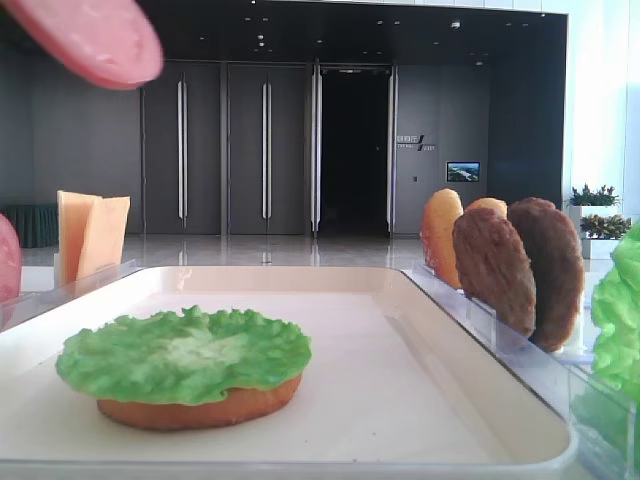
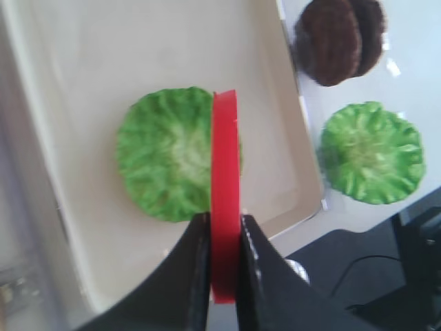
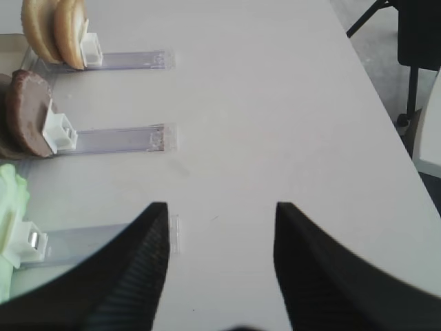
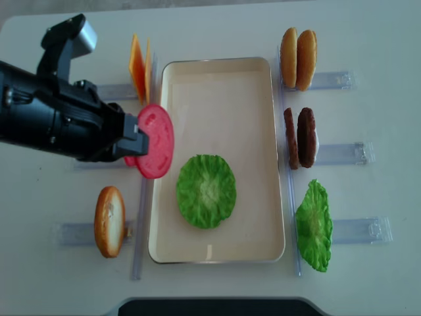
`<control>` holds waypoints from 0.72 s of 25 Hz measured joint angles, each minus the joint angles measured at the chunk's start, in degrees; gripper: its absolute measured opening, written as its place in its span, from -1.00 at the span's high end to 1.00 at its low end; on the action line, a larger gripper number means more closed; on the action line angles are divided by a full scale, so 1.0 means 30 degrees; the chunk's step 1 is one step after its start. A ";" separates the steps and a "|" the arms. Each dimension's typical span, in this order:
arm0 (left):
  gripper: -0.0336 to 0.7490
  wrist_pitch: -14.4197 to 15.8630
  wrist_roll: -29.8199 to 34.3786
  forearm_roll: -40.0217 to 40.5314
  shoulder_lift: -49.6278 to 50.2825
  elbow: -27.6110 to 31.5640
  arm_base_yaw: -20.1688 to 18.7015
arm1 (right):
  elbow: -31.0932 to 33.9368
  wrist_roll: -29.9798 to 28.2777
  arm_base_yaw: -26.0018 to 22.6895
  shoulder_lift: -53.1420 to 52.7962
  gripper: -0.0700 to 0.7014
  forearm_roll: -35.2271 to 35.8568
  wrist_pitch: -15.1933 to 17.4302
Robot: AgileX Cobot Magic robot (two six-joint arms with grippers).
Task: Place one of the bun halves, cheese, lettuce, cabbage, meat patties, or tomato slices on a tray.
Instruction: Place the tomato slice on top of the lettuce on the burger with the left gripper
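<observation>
The left end effector [image 2: 224, 258] was clamped narrow on a tomato slice [image 2: 225, 207], gripping it by the edge so the disc hung upright. In the overhead view the slice [image 4: 156, 141] sat over the tray's left rim, not yet above the stack. On the tray [image 4: 223, 85] a lettuce leaf [image 4: 206, 191] lay over a bun half [image 1: 200, 410]. This looked like the carry step: the slice was lifted, not yet placed. The next move probably called for shifting it rightward over the lettuce, tipping it flat, lowering and releasing. The right end effector [image 3: 220, 234] stood half open and empty above the counter [image 3: 275, 103], beside the racks of meat patties [image 3: 27, 114] and spare buns [image 3: 55, 31].
</observation>
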 joint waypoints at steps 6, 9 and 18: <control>0.76 -0.1934 0.8281 -0.9859 0.1421 0.2973 0.0237 | 0.0000 0.0000 0.0000 0.0000 -0.06 -0.0016 0.0000; 0.76 -0.1587 1.2536 -1.4920 0.1915 0.4877 0.1353 | 0.0000 0.0000 0.0000 0.0000 -0.06 -0.0016 0.0000; 0.76 0.0215 1.6807 -1.8647 0.3180 0.7546 0.3325 | 0.0000 0.0000 0.0132 0.0000 -0.06 0.0018 0.0000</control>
